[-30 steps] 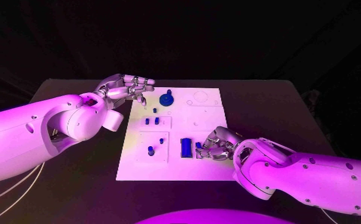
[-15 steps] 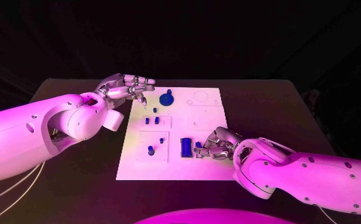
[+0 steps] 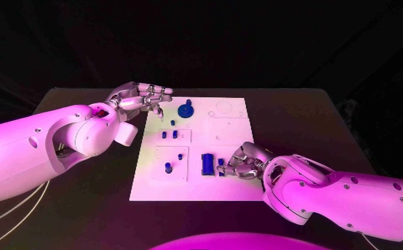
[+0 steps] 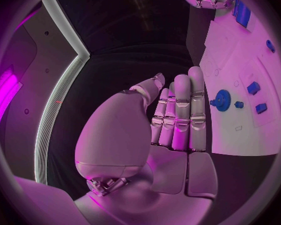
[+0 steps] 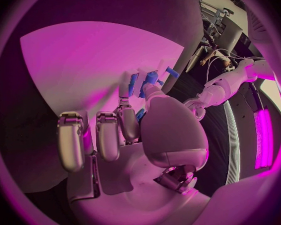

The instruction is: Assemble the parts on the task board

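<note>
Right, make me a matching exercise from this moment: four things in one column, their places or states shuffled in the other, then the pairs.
1. left hand
2. right hand
3. blue gear
4. tall blue block

A. far end of the task board
B. pinching a small blue part
C. standing at the board's near end
D. open beside the board's far left corner

Pairs: 1-D, 2-B, 3-A, 4-C

Black table beneath, dark backdrop behind.

Magenta light washes the flat white rectangular task board and both glossy white arms, which glare brightly; the room behind is nearly black. Wrist views bend straight edges and darken towards their circular rims.
</note>
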